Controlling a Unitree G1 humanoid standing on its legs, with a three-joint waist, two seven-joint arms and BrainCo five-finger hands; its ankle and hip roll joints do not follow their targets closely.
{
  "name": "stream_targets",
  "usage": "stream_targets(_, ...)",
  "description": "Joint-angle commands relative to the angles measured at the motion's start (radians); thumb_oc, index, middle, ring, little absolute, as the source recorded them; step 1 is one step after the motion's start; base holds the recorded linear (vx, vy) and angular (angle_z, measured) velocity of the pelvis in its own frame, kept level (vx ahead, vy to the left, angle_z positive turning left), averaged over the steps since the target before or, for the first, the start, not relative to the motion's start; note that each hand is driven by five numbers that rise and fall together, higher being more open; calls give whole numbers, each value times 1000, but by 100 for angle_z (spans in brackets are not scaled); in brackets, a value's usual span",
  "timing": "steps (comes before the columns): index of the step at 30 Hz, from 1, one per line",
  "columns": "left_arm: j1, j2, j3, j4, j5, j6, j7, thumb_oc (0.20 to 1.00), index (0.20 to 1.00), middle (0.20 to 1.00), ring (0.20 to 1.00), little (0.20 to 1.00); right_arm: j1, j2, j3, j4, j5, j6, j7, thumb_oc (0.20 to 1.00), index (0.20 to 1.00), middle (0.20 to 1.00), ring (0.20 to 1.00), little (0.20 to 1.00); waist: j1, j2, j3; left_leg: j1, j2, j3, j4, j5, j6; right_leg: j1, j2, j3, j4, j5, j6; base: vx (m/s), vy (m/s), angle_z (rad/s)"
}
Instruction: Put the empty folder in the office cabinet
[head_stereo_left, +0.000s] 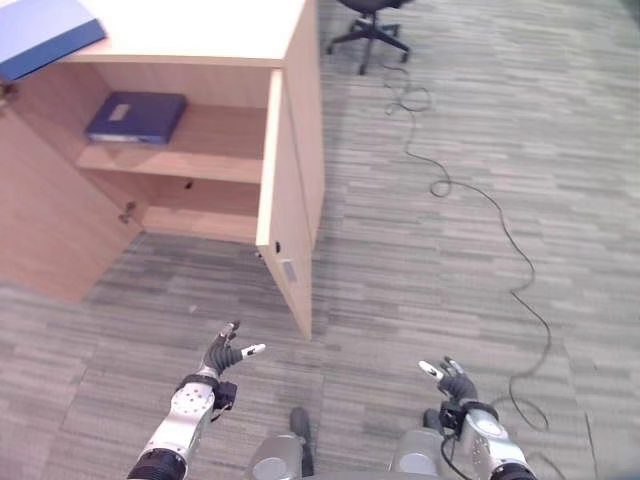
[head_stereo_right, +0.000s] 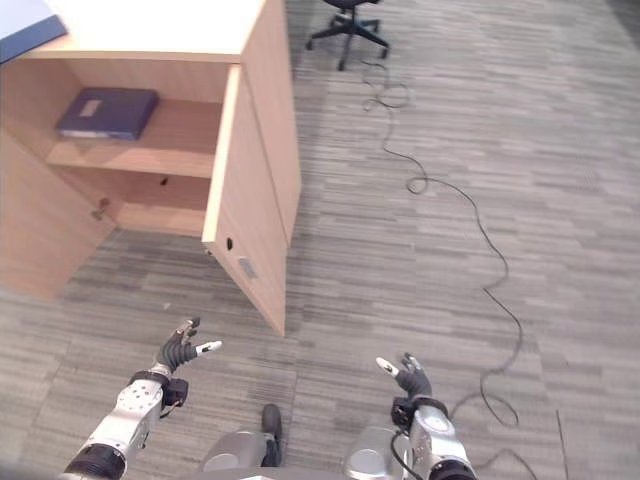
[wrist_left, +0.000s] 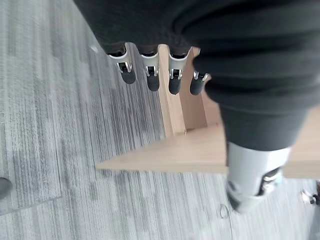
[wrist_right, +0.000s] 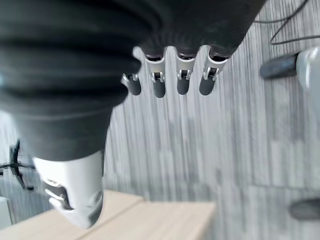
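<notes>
Both hands hover low over the carpet (head_stereo_left: 420, 250), left hand (head_stereo_left: 222, 355) at seven o'clock, right hand (head_stereo_left: 452, 381) at five, fingers relaxed and empty. Office cabinet (head_stereo_left: 290, 120) stands open at eleven o'clock; the blue folder (head_stereo_left: 135, 117) lies flat on its upper shelf.

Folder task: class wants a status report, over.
Left hand and right hand open, empty. Blue folder flat on cabinet shelf. Doors open, path clear.

Grey carpet floor (head_stereo_left: 420, 250), black office chair (head_stereo_left: 370, 25) behind.
</notes>
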Motion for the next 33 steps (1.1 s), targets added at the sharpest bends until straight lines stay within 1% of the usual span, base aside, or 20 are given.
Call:
stream_targets(1,-8,33,52,-36,-32,-14,4,1000,1000,1000,1000,1000,-2,-70,-15,-18,10,-33,2,1000,1000,1000,1000,1000,23,13,-9,25,18,-79,-92,30,-56,178,200,-53,21,-175,-58,-131,303,-44)
stream_targets(2,5,28,61,-35,-29,-6,6,1000,1000,1000,1000,1000,0,-69,-11,-11,1,-32,3,1000,1000,1000,1000,1000,44,13,-8,18,6,-59,-95,29,-46,174,207,-104,47,-180,-70,-97,210,-32)
stream_targets(3,22,15,55,-47,-25,-1,-14,1000,1000,1000,1000,1000,14,-60,-11,2,1,-28,2,1000,1000,1000,1000,1000,56,-4,-14,23,-25,-52,-82,15,-47,240,216,-107,-55,-268,-128,-59,97,-63)
stream_targets(4,22,15,56,-48,-25,-1,-14,1000,1000,1000,1000,1000,14,-61,-11,2,1,-28,2,1000,1000,1000,1000,1000,57,0,-16,19,-20,-52,-81,17,-48,240,221,-108,-63,-260,-129,-12,18,-80)
stream_targets(6,24,-2,60,-39,-22,-7,-15,1000,1000,1000,1000,1000,18,-71,-16,26,21,-31,6,1000,1000,1000,1000,1000,48,-11,-14,-14,-35,-43,-13,2,-59,272,244,-5,-178,-244,-147,-53,14,-20)
stream_targets(8,8,-12,48,-36,-31,-10,-15,1000,1000,1000,1000,1000,16,-87,-17,25,37,-26,2,1000,1000,1000,1000,1000,45,-23,11,-107,-13,-48,143,-4,-76,290,231,29,-249,-239,-176,-157,39,-3)
stream_targets(10,-2,-18,31,-42,-57,-14,-8,1000,1000,1000,1000,1000,13,-120,-12,36,39,-24,5,1000,1000,1000,1000,1000,52,-16,40,-172,8,-186,236,20,-116,291,227,64,-247,-257,-190,-155,159,-13)
stream_targets(12,0,-14,23,-46,-54,-11,-8,1000,1000,1000,1000,1000,23,-136,-32,38,35,-16,5,1000,1000,1000,1000,1000,31,-20,31,-160,107,-208,217,20,-121,288,182,60,-233,-269,-169,-3,300,-27)
stream_targets(14,5,-14,26,-47,-56,-8,-5,1000,1000,1000,1000,1000,45,-147,-57,40,43,-10,3,1000,1000,1000,1000,1000,6,-14,12,-108,239,-176,142,94,-131,276,142,52,-211,-272,-147,117,495,-17)
stream_targets(15,2,-11,26,-39,-48,-9,-4,1000,1000,1000,1000,1000,51,-153,-73,48,50,-8,1,1000,1000,1000,1000,1000,-23,-1,-10,-66,352,-127,46,179,-167,260,102,46,-184,-269,-114,186,626,19)
stream_targets(18,-1,-7,30,-27,-37,-12,0,1000,1000,1000,1000,1000,62,-157,-74,49,50,-7,3,1000,1000,1000,1000,1000,-21,1,-18,-26,411,-128,-35,257,-207,250,65,64,-135,-281,-84,146,514,40)
stream_targets(19,-3,-2,26,-18,-31,-15,5,1000,1000,1000,1000,1000,63,-156,-68,52,38,-3,4,1000,1000,1000,1000,1000,-12,0,-24,-19,431,-203,-70,285,-235,240,40,91,-113,-278,-59,95,293,9)
stream_targets(20,-3,-2,26,-17,-31,-15,5,1000,1000,1000,1000,1000,64,-156,-69,52,38,-3,4,1000,1000,1000,1000,1000,-13,-1,-24,-18,429,-204,-72,286,-235,240,38,90,-110,-281,-59,199,642,-3)
stream_targets(21,4,1,26,-22,-36,-25,13,1000,1000,1000,1000,1000,59,-157,-57,60,22,-1,12,1000,1000,1000,1000,1000,17,-3,-34,-22,421,-350,-81,252,-262,248,3,124,-117,-274,-29,153,466,0)
stream_targets(22,10,1,24,-27,-40,-24,7,1000,1000,1000,1000,1000,60,-152,-63,68,16,3,15,1000,1000,1000,1000,1000,16,-6,-40,-27,412,-380,-69,226,-273,259,-16,124,-120,-268,-15,189,645,-7)
stream_targets(26,5,12,8,-23,-35,-25,-2,1000,1000,1000,1000,1000,55,-139,-91,71,16,11,12,1000,1000,1000,1000,1000,12,-20,-56,-47,380,-332,-35,133,-275,308,-99,108,-195,-198,17,84,358,1)
stream_targets(30,-22,54,-8,-27,-25,-26,-11,1000,1000,1000,1000,1000,34,-93,-112,84,46,4,3,1000,1000,1000,1000,1000,18,-64,-48,-97,286,-310,63,21,-269,291,-188,117,-271,153,17,59,336,41)
stream_targets(31,-28,61,-7,-31,-30,-25,-7,1000,1000,1000,1000,1000,25,-86,-106,83,51,4,0,1000,1000,1000,1000,1000,16,-63,-39,-99,265,-298,71,8,-251,262,-198,127,-261,205,17,-62,853,30)
stream_targets(32,-35,75,-6,-53,-39,-25,-10,1000,1000,1000,1000,1000,3,-71,-80,78,60,-8,4,1000,1000,1000,1000,1000,14,-29,-11,-81,211,-273,43,-3,-174,182,-127,153,-118,142,-18,-20,1180,-4)
stream_targets(33,-36,71,-2,-56,-37,-19,-19,1000,1000,1000,1000,1000,6,-73,-73,76,61,-8,9,1000,1000,1000,1000,1000,7,-8,-2,-46,152,-262,-1,3,-123,155,-10,132,-17,41,-43,-13,1059,-8)
